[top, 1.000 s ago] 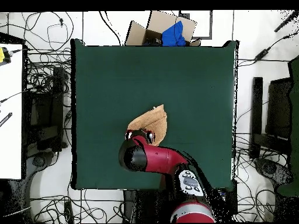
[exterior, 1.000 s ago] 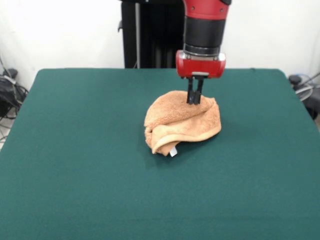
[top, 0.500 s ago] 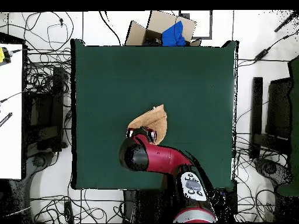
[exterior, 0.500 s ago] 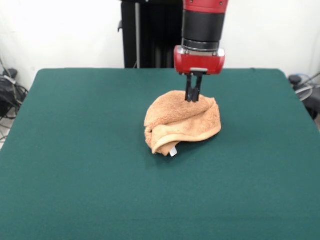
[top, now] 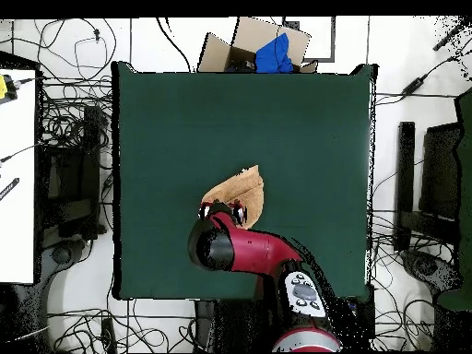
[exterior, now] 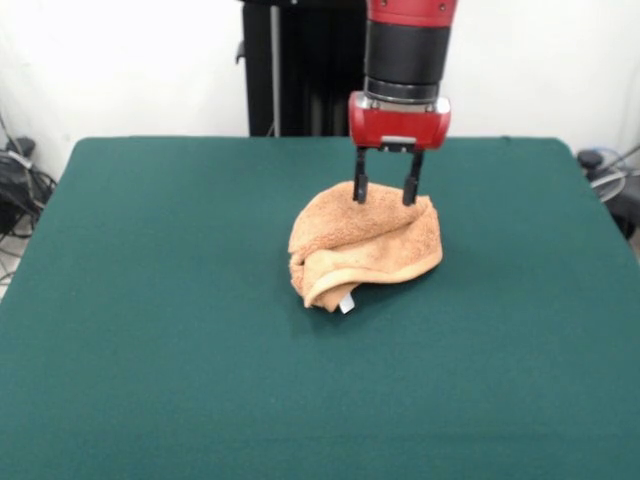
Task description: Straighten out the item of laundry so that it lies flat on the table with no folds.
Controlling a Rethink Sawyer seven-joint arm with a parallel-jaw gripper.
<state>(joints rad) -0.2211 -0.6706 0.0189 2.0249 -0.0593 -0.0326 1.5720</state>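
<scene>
Gripper (exterior: 384,192) releasing the towel (exterior: 366,245)
Your jaws are now standing spread over the bundle's far edge, having just unclamped; it is lying folded mid-table (exterior: 150,330), still needing straightening.

White wall (exterior: 120,60), cable-strewn floor (top: 64,111), cardboard box (top: 241,41).

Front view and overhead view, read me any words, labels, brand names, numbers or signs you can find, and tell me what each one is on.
No text can be read in either view.
White tag on the towel: too small to show any print.
Grey panel on the robot arm: dark marks only, too blurred to read.
End effector, table and cardboard box: no lettering shows.
</scene>
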